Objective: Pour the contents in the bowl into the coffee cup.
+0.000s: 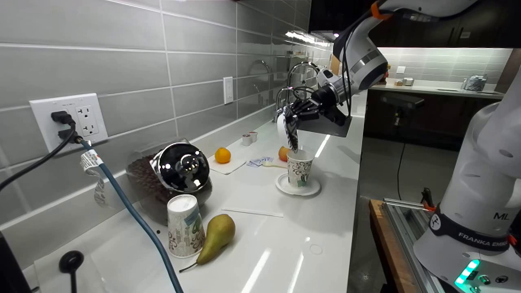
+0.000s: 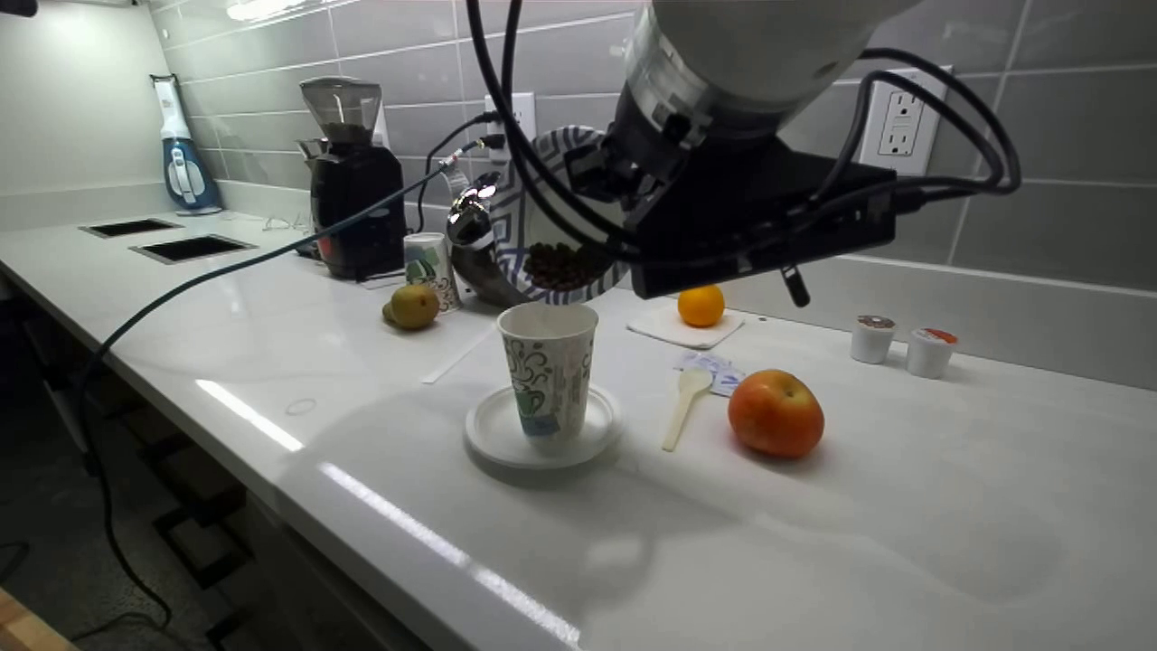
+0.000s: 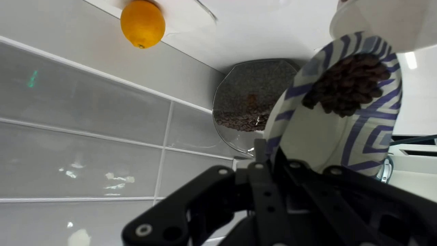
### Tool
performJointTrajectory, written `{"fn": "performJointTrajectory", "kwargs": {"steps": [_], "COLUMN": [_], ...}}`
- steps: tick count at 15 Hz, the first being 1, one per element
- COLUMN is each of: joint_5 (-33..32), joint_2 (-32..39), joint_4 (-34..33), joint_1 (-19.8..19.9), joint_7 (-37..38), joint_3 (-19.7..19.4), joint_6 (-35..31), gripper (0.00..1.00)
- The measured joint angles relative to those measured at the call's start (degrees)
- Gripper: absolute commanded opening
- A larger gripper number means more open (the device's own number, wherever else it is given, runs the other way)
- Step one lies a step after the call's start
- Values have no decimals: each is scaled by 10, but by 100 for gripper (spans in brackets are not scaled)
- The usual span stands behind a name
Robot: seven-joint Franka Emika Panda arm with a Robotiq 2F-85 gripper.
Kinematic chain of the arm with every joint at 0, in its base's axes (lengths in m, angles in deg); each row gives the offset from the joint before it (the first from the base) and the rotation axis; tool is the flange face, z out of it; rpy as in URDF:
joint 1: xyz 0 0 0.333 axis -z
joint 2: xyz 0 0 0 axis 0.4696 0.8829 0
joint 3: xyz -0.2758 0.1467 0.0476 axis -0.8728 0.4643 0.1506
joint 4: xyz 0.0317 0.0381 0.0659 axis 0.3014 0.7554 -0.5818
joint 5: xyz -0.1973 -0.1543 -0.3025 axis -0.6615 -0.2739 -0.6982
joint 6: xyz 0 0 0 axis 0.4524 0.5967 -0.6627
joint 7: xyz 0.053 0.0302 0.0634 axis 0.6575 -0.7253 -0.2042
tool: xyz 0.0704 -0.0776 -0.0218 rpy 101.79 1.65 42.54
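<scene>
Gripper (image 3: pixel 269 150) nearest, I pinch the bowl (image 3: pixel 324 133) almost on edge, beans (image 3: pixel 348 82) at its low rim near the upright cup (image 2: pixel 549 371).

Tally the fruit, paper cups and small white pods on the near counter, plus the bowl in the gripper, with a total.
Fruit: 3 (orange citrus, apple, pear)
Paper cups: 2 (upright cup, upside-down cup)
Small white pods: 2 (brownish-lidded pod, reddish-lidded pod)
Bowls: 1 (patterned bowl)
Total: 8
</scene>
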Motion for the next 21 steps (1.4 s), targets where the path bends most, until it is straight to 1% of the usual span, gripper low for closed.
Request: {"fn": "performJointTrajectory", "kwargs": {"steps": [8, 21], "joint_5": [25, 29], "joint_2": [0, 0], "joint_4": [4, 8], "joint_1": [1, 6], "joint_7": [-38, -74], "joint_3": [1, 1], "joint_6": [17, 33], "gripper": [1, 1]}}
